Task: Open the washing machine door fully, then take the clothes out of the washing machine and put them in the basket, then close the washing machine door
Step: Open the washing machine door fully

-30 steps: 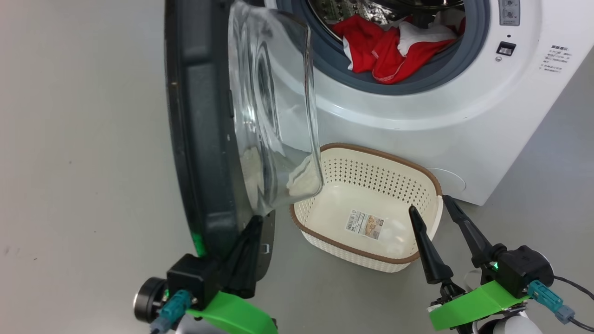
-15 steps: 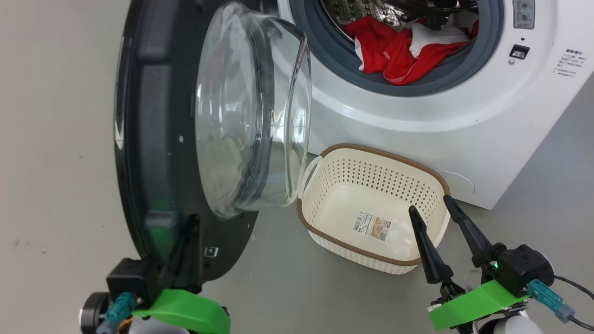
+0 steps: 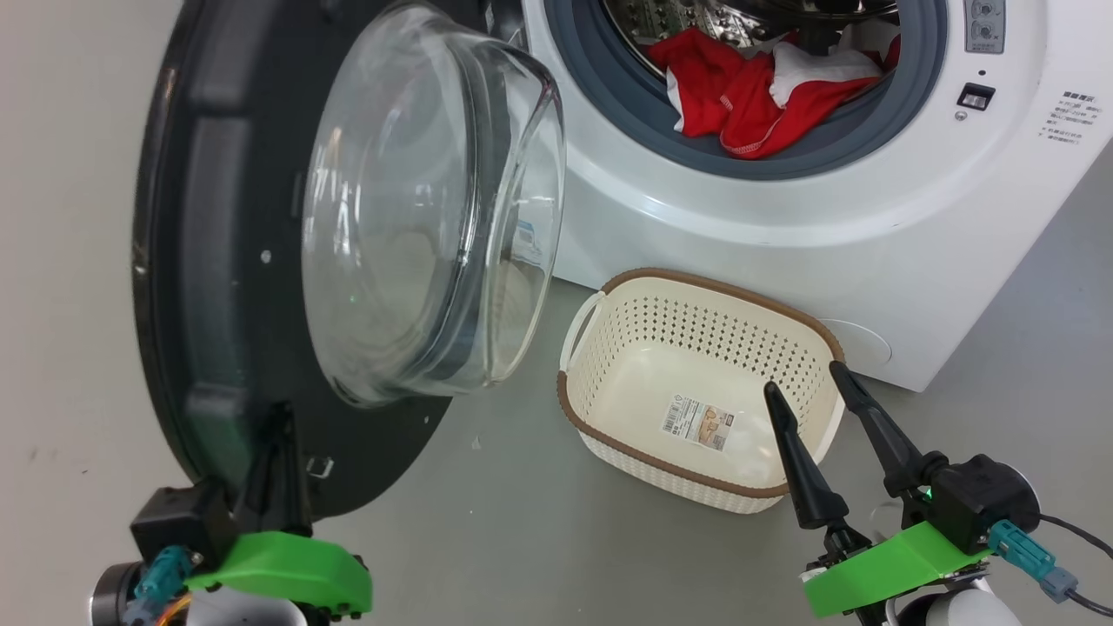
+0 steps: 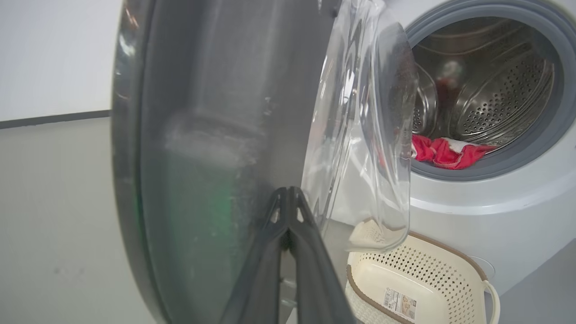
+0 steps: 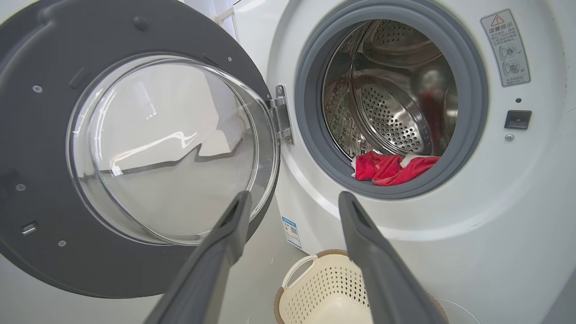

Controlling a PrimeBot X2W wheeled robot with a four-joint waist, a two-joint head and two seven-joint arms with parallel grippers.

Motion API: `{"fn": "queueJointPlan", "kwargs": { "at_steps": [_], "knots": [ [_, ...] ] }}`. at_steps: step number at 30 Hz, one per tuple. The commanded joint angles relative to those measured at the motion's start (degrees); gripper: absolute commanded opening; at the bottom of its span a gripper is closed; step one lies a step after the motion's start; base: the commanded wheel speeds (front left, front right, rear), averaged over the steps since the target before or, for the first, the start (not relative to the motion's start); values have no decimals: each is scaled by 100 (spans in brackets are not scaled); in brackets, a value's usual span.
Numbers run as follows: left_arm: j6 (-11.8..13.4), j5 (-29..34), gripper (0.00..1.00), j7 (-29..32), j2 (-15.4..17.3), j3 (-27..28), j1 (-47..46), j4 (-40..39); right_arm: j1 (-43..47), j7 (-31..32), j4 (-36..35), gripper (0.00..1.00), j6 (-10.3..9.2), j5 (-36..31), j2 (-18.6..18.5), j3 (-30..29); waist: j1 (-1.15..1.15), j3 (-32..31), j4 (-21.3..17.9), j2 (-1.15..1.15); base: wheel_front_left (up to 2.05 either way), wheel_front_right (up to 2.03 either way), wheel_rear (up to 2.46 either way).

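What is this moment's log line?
left gripper: shut, at washing machine door; right gripper: open, by basket; clothes: in drum

Grey floor [image 3: 69, 174], smooth and matte. Faint dark scuff [image 3: 33, 454] at lower left. Small white speck [image 3: 475, 442] lies on it. White wall [image 4: 54, 54] meets the floor at a dark skirting strip [image 4: 54, 119].
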Motion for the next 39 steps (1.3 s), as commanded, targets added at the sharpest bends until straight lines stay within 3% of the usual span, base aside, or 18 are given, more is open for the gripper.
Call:
{"fn": "queueJointPlan", "kwargs": {
  "at_steps": [1, 20, 39],
  "knots": [
    [116, -68, 0, -85, 188, 354, -157, -15, -67, 18, -177, 100, 36, -113, 17, 153, 0, 9, 0, 0, 0, 0, 0],
    [-109, -323, 0, -776, 215, 719, -813, 1232, -8, 158, -296, 100, 36, -188, 17, 224, 0, 84, 104, 0, 0, 0, 0],
    [-589, -542, 0, -1130, 222, 1011, -1685, 2426, -12, 408, -601, 100, 36, -414, 17, 180, 0, 354, 41, 0, 0, 0, 0]
  ]
}}
